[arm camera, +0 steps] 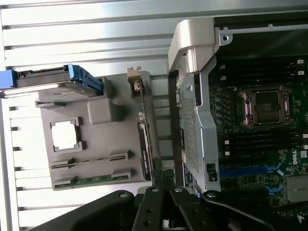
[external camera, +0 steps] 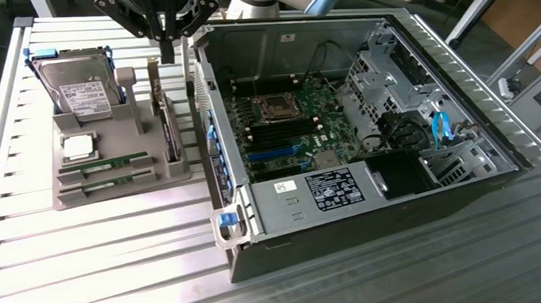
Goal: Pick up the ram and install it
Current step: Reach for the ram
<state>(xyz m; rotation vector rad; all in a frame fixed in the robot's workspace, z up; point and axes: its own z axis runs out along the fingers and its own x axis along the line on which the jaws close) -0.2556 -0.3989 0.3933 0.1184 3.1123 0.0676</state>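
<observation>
Two green ram sticks [external camera: 104,164] stand on edge in the front slots of a grey holder [external camera: 115,141] at the exterior view's left; the wrist view shows one ram stick [arm camera: 94,181] in its slot. My black gripper [external camera: 168,54] hangs above the holder's far right corner, beside the case wall, well away from the ram. Its fingers are shut with nothing between them. The wrist view has the gripper [arm camera: 162,176] over the gap between the holder [arm camera: 96,139] and the case. The open computer case [external camera: 365,209] shows the motherboard's dark memory slots [external camera: 279,132].
The holder also carries a silver hard drive [external camera: 78,88] in a blue bracket, a square processor chip [external camera: 76,147] and an upright card [external camera: 169,132]. The case's raised side wall [external camera: 205,106] stands right beside the holder. All rest on a slatted metal table [external camera: 102,255].
</observation>
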